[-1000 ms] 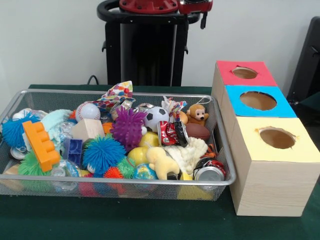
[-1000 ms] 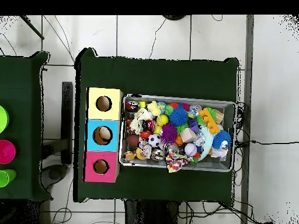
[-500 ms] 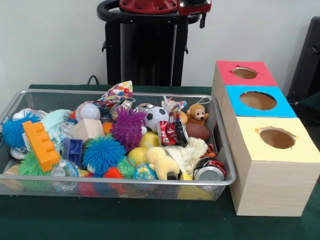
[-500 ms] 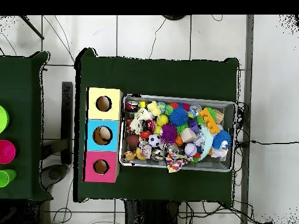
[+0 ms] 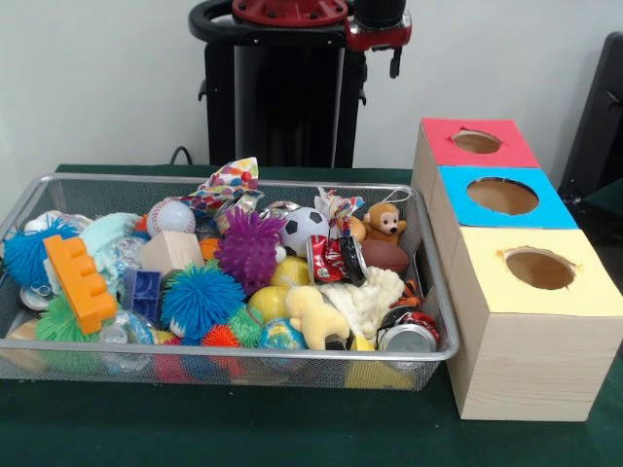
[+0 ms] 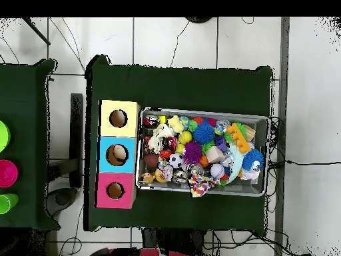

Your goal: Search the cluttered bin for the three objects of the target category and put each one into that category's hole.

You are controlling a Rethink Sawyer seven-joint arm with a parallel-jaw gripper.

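Along the table's edge, the bin (image 5: 224,282) beside 3 boxes (image 5: 516,282); fingers' state unclear.

bin (image 5: 428,355) — left of boxes (image 5: 526,321)

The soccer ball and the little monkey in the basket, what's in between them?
In the front view, a crumpled colourful wrapper sticks up between the soccer ball and the monkey, with a crushed red can just in front.
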